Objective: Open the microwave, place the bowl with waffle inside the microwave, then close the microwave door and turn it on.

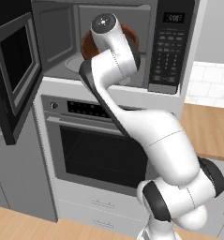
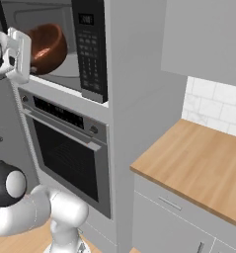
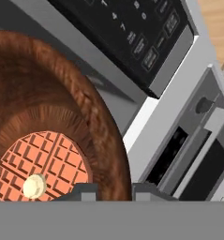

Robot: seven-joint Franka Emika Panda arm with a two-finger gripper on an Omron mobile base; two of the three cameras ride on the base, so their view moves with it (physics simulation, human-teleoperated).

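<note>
The black microwave stands open, its microwave door swung out to the left. My gripper is shut on the rim of the reddish-brown bowl, one finger inside and one outside. The bowl hangs tilted in the mouth of the grey cavity, above the turntable. In the left base view my hand covers most of the bowl. An orange waffle with a pale pat on it lies in the bowl's bottom. The keypad is just to the right of the bowl.
A steel-trimmed oven with a knob row sits directly under the microwave. A wooden counter with a tiled wall behind it runs off to the right. The open door juts out on the left at arm height.
</note>
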